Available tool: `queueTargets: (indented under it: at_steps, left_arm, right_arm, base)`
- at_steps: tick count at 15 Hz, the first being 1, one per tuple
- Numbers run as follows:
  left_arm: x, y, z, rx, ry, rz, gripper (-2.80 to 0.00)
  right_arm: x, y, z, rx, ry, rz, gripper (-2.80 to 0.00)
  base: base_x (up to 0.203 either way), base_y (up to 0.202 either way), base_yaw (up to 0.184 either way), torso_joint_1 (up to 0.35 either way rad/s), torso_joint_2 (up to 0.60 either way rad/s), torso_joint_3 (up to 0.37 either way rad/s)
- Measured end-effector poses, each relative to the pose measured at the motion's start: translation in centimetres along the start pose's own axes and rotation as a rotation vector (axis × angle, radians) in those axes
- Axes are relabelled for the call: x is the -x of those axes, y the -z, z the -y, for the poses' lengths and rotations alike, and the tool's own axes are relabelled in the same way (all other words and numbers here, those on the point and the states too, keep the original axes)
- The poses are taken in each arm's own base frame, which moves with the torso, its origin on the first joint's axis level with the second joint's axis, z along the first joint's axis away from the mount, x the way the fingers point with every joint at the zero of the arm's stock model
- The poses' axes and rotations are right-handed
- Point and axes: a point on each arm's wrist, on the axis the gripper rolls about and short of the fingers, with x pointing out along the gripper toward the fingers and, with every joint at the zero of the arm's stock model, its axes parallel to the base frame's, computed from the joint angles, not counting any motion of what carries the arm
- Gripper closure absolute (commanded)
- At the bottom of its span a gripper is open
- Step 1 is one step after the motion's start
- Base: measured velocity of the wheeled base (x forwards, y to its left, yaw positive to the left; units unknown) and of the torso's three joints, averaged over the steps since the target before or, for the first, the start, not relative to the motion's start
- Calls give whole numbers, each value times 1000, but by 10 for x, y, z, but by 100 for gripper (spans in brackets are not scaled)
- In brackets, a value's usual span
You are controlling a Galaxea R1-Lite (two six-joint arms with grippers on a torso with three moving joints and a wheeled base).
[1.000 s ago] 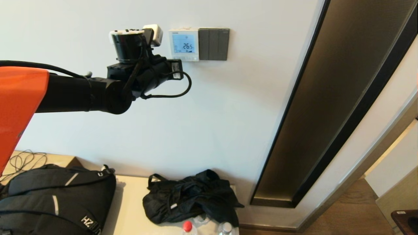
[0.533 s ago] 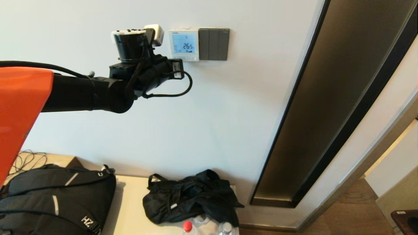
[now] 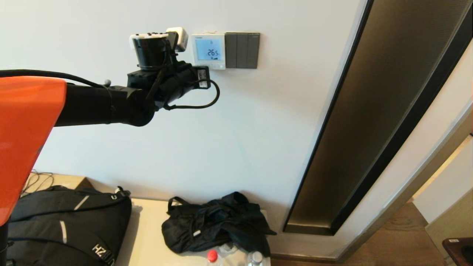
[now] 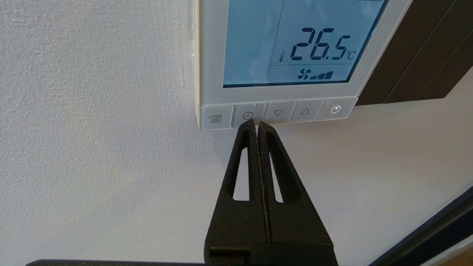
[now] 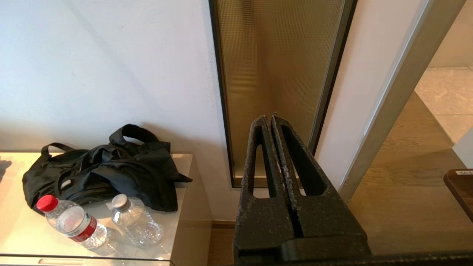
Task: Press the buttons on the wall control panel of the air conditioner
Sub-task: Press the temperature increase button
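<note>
Head view: the left arm (image 3: 111, 103) is hiding its gripper while reaching toward the control panel (image 3: 208, 50) on the wall. Left wrist view: the left gripper (image 4: 257, 123), fingers together, is meeting the buttons (image 4: 277, 113) at the clock key (image 4: 248, 115). Right wrist view: the right gripper (image 5: 268, 120), closed, is idling above the floor.

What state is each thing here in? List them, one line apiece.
left gripper: shut, tips at the clock button.
right gripper: shut, idle, away from the wall.
control panel: screen lit, reads 26.5 °C.
buttons: clock key under the tips.
red-capped bottle: capped, standing upright.
black bag: slumped on the cabinet.
</note>
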Motion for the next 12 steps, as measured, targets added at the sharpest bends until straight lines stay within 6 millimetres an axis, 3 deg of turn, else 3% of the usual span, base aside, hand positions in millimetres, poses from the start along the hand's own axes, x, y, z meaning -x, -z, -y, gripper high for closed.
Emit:
queueTargets:
  at_steps: [12]
  left_arm:
    - [8,3,-1,-1,-9,-5,0]
  right_arm:
    - [0,0,0,-1,0,0,0]
  base:
    - [0,0,0,0,0,0]
